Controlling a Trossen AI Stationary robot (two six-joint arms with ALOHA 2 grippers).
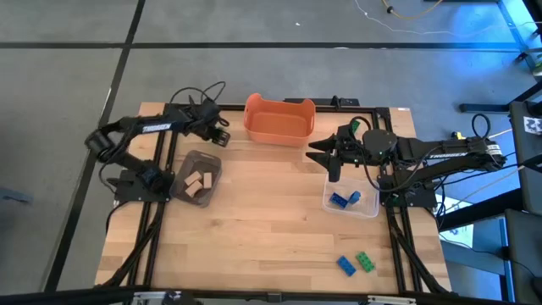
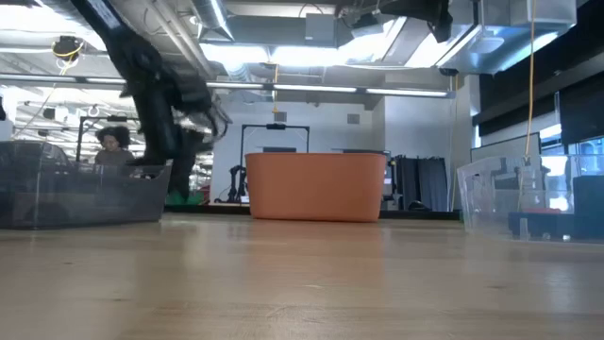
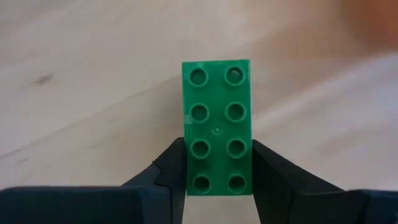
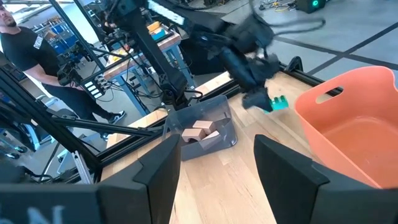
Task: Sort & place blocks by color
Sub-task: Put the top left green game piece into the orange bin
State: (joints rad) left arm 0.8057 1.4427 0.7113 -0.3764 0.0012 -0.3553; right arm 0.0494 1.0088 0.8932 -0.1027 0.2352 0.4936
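Two grippers are showing in your high view. The left gripper [image 3: 217, 180] is grasping a green block [image 3: 217, 127] between its fingers, hanging above the table [image 1: 271, 220] at about ten o'clock, beside the orange tub [image 1: 279, 119]. The right gripper [image 1: 333, 157] is hovering with fingers spread, empty, at two o'clock over the clear container [image 1: 351, 199] of blue blocks [image 1: 343, 199]. Tan blocks [image 1: 196, 183] are lying in the dark container [image 1: 199, 174].

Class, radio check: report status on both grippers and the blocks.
Left gripper shut on green block, beside orange tub. Right gripper open, empty, over clear bin. Nothing blocking.
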